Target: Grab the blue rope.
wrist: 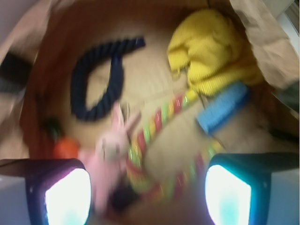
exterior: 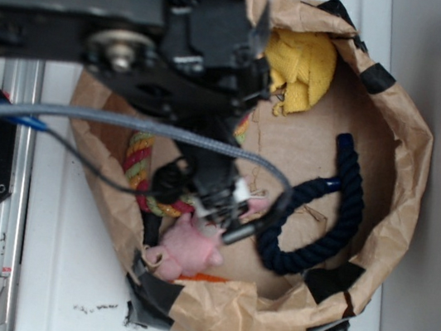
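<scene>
- In the exterior view we look straight down from above on the brown paper bag (exterior: 407, 153), with the robot arm (exterior: 194, 69) close under the lens and covering its left part.
- In the wrist view we sit just behind the fingers (wrist: 68, 194), looking forward and down into the bag from near; it is blurred.
- Both views share the blue rope (exterior: 339, 210) (wrist: 89, 79), yellow cloth (exterior: 303, 65) (wrist: 211, 51), pink plush toy (exterior: 186, 248) (wrist: 110, 145) and striped rope (exterior: 137, 161) (wrist: 159, 122).

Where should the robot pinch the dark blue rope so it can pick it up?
Probably from above, on the curved outer side of the blue rope. The loop lies flat on bare cardboard there, away from the pink toy, so the open gripper fingers could straddle the single strand.
</scene>
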Robot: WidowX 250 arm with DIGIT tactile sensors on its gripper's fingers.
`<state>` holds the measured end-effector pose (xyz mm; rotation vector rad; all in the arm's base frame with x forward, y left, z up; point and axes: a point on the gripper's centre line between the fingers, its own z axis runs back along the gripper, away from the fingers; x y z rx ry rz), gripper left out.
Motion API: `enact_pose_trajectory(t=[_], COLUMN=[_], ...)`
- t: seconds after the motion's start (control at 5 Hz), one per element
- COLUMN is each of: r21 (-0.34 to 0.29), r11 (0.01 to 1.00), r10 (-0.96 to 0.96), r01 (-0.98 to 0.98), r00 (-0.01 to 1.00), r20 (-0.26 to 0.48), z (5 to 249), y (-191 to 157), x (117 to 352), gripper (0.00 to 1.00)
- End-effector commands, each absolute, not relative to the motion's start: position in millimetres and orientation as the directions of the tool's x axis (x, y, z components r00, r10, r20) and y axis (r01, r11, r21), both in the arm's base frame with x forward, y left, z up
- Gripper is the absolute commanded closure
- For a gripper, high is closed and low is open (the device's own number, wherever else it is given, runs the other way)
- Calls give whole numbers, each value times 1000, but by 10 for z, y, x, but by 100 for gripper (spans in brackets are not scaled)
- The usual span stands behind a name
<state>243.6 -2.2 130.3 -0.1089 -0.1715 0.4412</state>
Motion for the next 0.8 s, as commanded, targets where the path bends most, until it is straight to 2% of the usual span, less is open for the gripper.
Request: enact_pose_trajectory(t=[0.0,0.2,0.4,0.6], r21=[-81,-56,-85,-79], r11=[890,859,867,877], r10=[457,511,498,481], r01=[-450,-509,-491,-475], r00=[874,843,855,870], r20=[164,168,147,111], z=[903,726,520,262], y=[-253,-269,-356,-441], x=[2859,2992,3140,3134], gripper=[0,0,0,0])
